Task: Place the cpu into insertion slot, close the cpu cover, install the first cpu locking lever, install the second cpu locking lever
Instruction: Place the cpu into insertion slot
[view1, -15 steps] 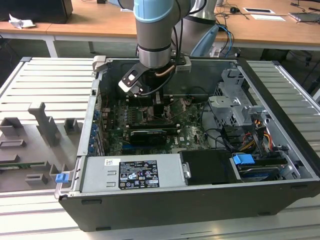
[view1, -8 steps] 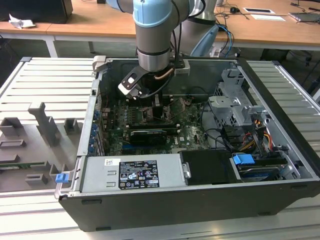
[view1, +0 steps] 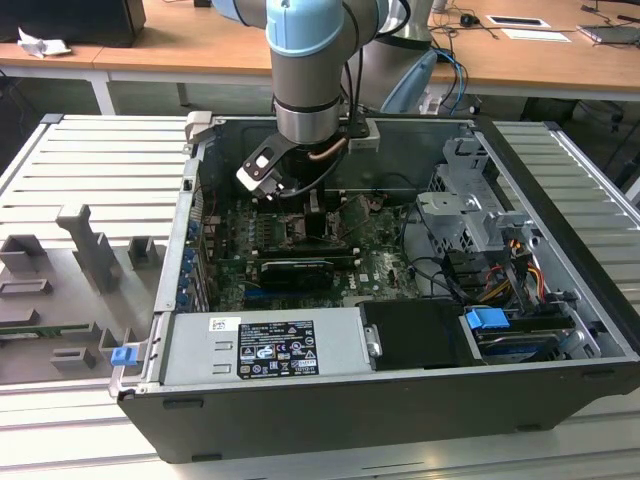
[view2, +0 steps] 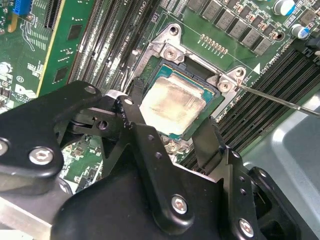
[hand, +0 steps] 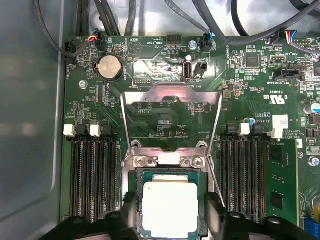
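One chip (hand: 170, 207), square, lies flat, grey top up, seated in the socket (view2: 169, 50). One cover (hand: 171, 117) stands swung open. Gripper (hand: 170, 202) spread, two fingers (hand: 216, 212) flanking the chip.

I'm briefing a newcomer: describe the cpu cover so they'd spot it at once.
Inside the open computer case, find the green motherboard. Hinged beside the seated cpu, the cpu cover is swung open: a thin silvery frame with one large window, unlike the black memory slots alongside.

Arm (view1: 310, 90) points straight down, jaws apparently spread apart.
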